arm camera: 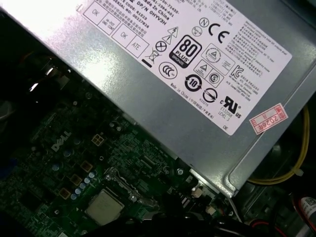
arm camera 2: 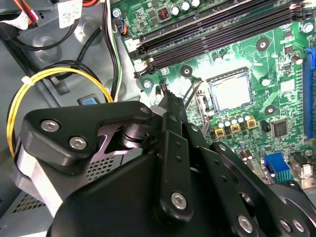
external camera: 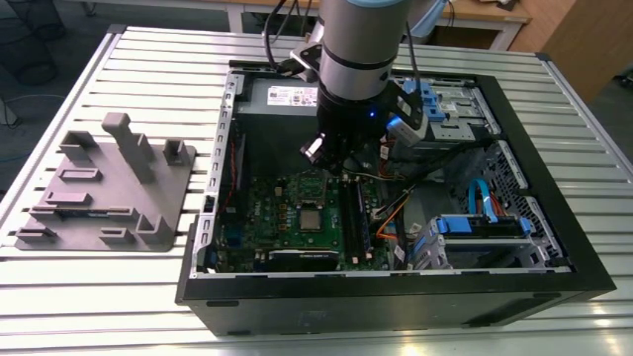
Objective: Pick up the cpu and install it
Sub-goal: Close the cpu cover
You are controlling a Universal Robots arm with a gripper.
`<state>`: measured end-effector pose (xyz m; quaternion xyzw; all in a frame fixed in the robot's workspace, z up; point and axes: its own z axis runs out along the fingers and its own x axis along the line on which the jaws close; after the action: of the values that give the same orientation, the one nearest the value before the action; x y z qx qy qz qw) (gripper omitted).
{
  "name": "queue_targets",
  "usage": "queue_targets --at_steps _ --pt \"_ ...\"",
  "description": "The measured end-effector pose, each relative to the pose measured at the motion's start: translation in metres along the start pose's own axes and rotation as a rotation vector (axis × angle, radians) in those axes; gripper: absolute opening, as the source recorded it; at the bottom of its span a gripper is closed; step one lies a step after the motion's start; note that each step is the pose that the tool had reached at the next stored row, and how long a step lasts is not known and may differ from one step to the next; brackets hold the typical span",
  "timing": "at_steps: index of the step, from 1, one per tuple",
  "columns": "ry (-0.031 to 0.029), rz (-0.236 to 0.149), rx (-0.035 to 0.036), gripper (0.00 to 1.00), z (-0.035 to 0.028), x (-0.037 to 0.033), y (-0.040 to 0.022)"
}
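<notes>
1. Gripper (external camera: 330,156): it hangs inside the open computer case (external camera: 396,285), low over the green board (external camera: 282,215). It is pressed together, and nothing shows in its grasp.
2. Chip (arm camera 2: 230,91): it lies flat in a dark frame on the board, below the gripper and off to one side, clearly apart from it. Both wrist views show its pale metal top level with the frame around it.
3. Risk, contact with the board: the gripper is bulky against so small a chip. If you descend off-centre, it probably strikes the frame or the thin metal lever (arm camera 2: 191,95) just beside the chip, on the gripper's side.
4. Risk, tilt: a chip seated crooked is likely to bend the contacts beneath it. Keep it level.
5. Risk, snagging: a yellow cable loop (arm camera 2: 64,74) and a black bundle (arm camera 2: 106,44) lie close beside the gripper. A sideways sweep could catch them.
6. Edges: the grey power box (arm camera: 197,74) stands close behind the gripper, and the long dark memory slots (arm camera 2: 217,29) run just past the chip.
7. Open room: the clearest path is straight up, through the case's open top. Sideways room is narrow on every side.
</notes>
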<state>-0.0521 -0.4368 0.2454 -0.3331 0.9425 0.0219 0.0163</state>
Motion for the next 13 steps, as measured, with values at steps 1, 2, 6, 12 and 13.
queue_targets --at_steps 1,2,6,12,13 --pt "-0.0001 -0.002 0.0001 0.11 -0.0002 0.0001 0.0001" --pt "-0.0002 -0.004 0.0001 0.11 -0.0004 0.0002 0.0002" --pt "-0.0006 -0.008 0.0003 0.11 -0.0013 0.0005 0.0003" --pt "-0.0003 -0.012 0.0004 0.11 -0.0027 0.0011 -0.0003" --pt "-0.0004 -0.013 0.0003 0.11 -0.0028 0.0013 -0.0005"
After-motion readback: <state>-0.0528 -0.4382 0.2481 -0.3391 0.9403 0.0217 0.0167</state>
